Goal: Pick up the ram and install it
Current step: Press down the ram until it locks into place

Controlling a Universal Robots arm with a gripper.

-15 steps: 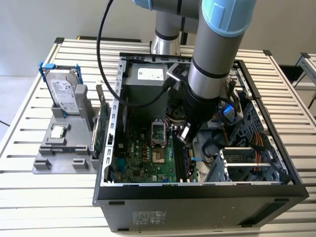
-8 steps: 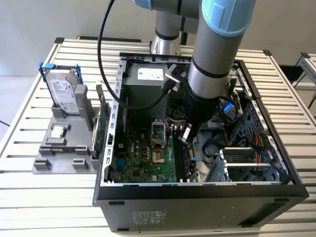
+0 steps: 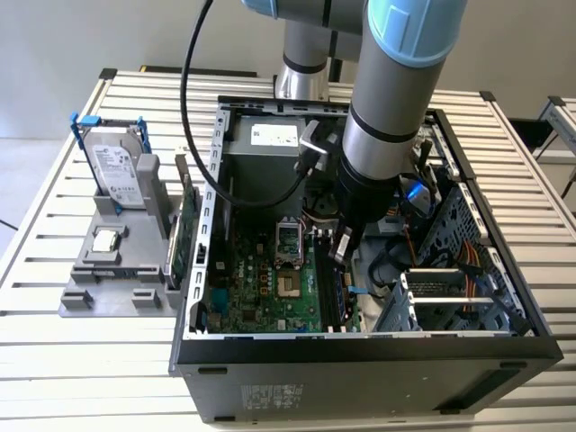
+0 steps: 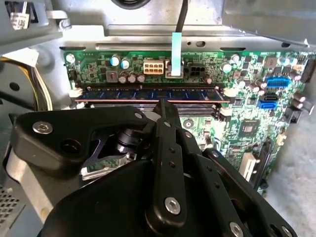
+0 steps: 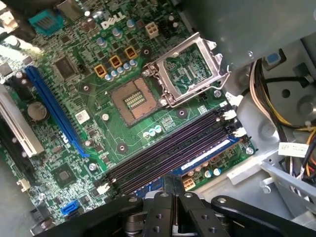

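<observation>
One RAM stick (image 4: 148, 94) sat in a motherboard (image 5: 89, 98) memory slot, the end effector (image 4: 163, 106) clenched directly above its top edge.

The arm (image 3: 396, 99) is a fat silver tube with light blue caps and a black end. A black cable (image 3: 193, 117) loops beside it. The gripper (image 4: 165, 111) is black, with round silver screws (image 4: 172, 205).

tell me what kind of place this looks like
Probably a robotics lab or test bench for computer assembly. An open desktop case with its motherboard exposed sits on a slatted metal table, and a grey fixture beside it holds a hard drive.
</observation>
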